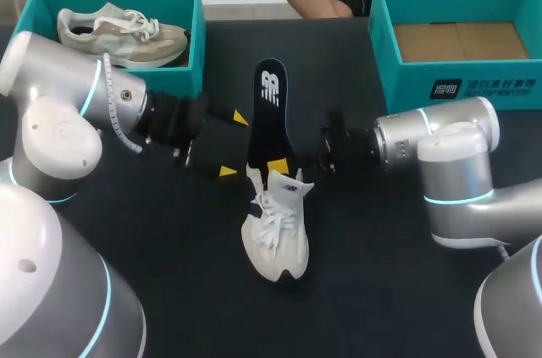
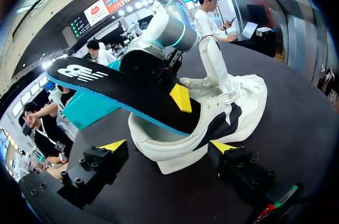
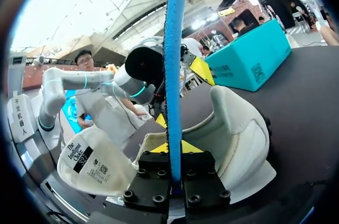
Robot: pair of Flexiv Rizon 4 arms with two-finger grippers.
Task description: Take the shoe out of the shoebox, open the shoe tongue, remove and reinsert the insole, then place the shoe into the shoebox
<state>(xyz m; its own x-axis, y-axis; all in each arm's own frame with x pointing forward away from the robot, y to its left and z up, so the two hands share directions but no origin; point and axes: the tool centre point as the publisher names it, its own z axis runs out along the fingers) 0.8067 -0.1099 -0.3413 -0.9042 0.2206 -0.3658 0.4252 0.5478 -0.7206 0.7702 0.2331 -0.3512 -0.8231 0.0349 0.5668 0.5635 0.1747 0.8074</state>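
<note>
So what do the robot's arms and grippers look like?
Both the left arm and right arm are silver-grey tubes with rounded joints, each ringed by a glowing pale-blue band. A ribbed pale cable loops at the left wrist. The left gripper and right gripper are black bolted blocks with yellow wedge-shaped tips.

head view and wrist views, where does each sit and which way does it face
head view: above and behind the table, looking down on white shoe, insole, left arm and right arm.
left wrist view: on left wrist, facing the shoe's heel past the open left gripper.
right wrist view: on right wrist, facing along right gripper, shut on the insole.
shared: all three show shoe and insole.
</note>
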